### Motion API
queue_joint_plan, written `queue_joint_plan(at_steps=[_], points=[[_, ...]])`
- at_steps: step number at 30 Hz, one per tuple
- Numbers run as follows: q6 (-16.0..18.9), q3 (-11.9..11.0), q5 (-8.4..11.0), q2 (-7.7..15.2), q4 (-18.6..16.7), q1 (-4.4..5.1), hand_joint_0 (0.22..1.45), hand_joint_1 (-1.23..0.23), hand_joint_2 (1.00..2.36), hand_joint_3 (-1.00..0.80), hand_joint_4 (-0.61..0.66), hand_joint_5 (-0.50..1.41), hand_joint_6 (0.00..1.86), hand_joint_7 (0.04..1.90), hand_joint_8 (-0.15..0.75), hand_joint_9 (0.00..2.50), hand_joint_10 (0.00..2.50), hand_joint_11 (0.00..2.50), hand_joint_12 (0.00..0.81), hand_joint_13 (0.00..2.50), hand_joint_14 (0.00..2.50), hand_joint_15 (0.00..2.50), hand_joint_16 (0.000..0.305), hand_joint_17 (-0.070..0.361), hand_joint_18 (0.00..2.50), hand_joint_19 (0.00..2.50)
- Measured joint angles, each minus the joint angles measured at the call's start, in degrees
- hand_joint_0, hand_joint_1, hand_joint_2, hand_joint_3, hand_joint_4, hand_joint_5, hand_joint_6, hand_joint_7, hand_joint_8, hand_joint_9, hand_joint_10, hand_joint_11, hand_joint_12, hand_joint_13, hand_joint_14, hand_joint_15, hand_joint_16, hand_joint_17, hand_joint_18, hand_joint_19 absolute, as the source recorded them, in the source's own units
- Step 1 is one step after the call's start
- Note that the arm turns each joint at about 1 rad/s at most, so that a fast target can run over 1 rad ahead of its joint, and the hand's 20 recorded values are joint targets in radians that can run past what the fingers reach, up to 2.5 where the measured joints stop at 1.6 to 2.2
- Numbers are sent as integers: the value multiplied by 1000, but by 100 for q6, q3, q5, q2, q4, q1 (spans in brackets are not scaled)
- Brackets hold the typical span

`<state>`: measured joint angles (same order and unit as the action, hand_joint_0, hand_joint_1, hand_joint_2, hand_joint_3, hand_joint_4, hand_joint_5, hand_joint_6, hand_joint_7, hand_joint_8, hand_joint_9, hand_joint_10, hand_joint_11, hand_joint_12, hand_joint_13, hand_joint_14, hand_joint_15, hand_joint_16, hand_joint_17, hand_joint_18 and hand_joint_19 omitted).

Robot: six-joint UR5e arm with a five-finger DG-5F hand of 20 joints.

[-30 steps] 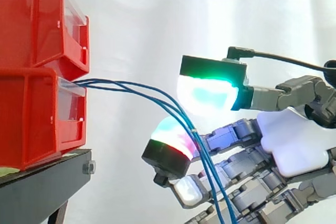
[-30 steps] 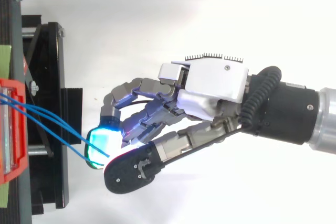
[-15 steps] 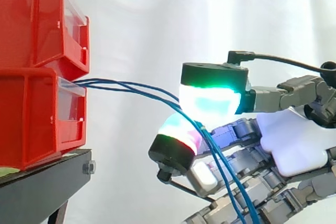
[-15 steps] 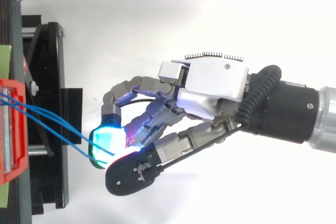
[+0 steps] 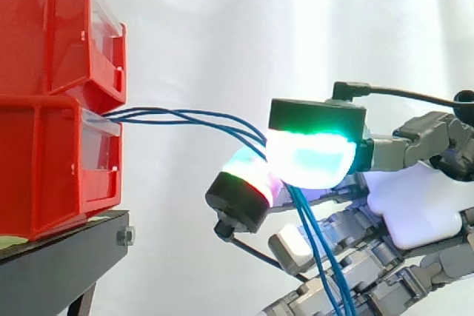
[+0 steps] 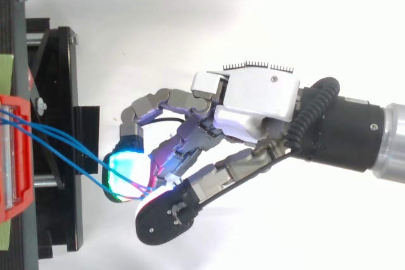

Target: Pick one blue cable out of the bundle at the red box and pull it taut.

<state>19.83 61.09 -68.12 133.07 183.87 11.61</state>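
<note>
- One white curtain (image 5: 222,35) hangs behind everything in the side view.
- One hand (image 6: 253,102) reaches in from the right edge towards the bins. Its fingers are curled inward. In the side view the green-glowing pad (image 5: 311,160) sits just above a pad glowing red and green (image 5: 248,175), and the two close narrowly on the cables that pass between them. How many strands are actually caught there cannot be told. A lower finger with a pale white pad (image 5: 292,249) is bent beneath the pinch, just beside the hanging strands.
- Two red bins stand stacked at the left, the upper bin (image 5: 44,27) resting on the lower bin (image 5: 37,160). Each has a clear front panel.
- One black stand (image 5: 52,264) carries the bins.
- Three blue cables (image 5: 126,115) can be counted where they leave the front of the lower bin. They run rightward in a shallow arc, close together, meet at the pinching pads, then drop steeply past the lower fingers to the bottom edge. The span between bin and hand is curved, not straight.
- One bolt (image 5: 124,237) shows on the stand's front corner.
</note>
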Motion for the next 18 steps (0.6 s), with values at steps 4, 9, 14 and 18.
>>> queue_joint_plan(at_steps=[4,9,14,18], points=[[1,-1,0,0,6,-6,698,-972,1000,-500,-131,-146,847,1052,295,1033,16,781,373,650,6,182,47,106,727,272],[3,-1,0,0,8,-10,514,-881,1000,-500,-19,-106,841,1119,347,1145,17,795,405,703,7,216,52,117,769,338],[3,-1,0,0,8,-16,474,-787,1000,-500,6,-98,833,1147,368,1173,17,792,428,720,7,230,56,126,790,352],[3,-1,0,0,8,-18,585,-730,1000,-500,70,-106,832,1311,356,1201,19,842,402,742,8,240,51,115,787,387]])
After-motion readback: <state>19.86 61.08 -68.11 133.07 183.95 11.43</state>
